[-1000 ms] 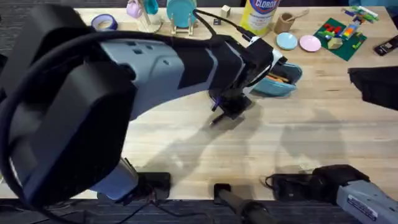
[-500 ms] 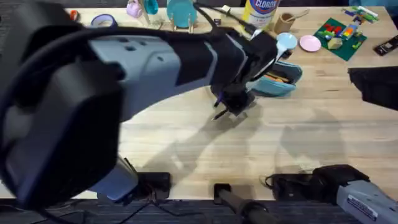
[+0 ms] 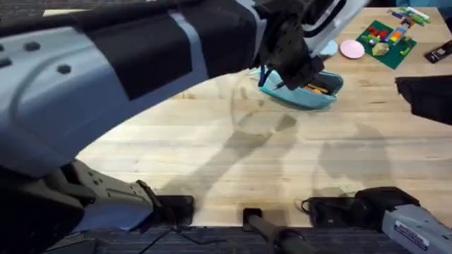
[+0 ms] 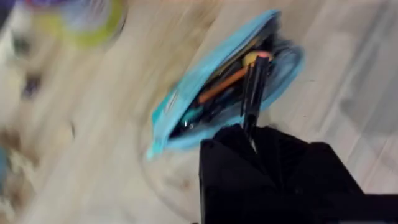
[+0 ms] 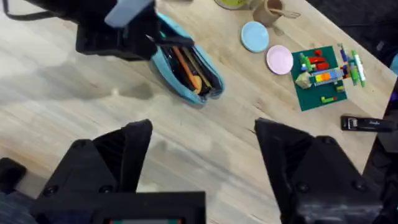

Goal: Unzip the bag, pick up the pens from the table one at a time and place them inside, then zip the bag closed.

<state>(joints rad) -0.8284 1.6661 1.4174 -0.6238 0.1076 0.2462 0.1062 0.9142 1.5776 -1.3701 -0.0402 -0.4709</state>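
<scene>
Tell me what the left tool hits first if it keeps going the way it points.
Probably the open bag: the left tool holds a black pen whose tip already points into its mouth, though depth is unclear.

bag (image 5: 186, 65): turquoise, orange items inside | pen (image 4: 254, 87): black | table (image 3: 282, 162): light wood, plank grain | dishes: light blue (image 5: 253, 35), pink (image 5: 279, 59) | baseplate (image 5: 320, 78): green, multicoloured bricks
</scene>
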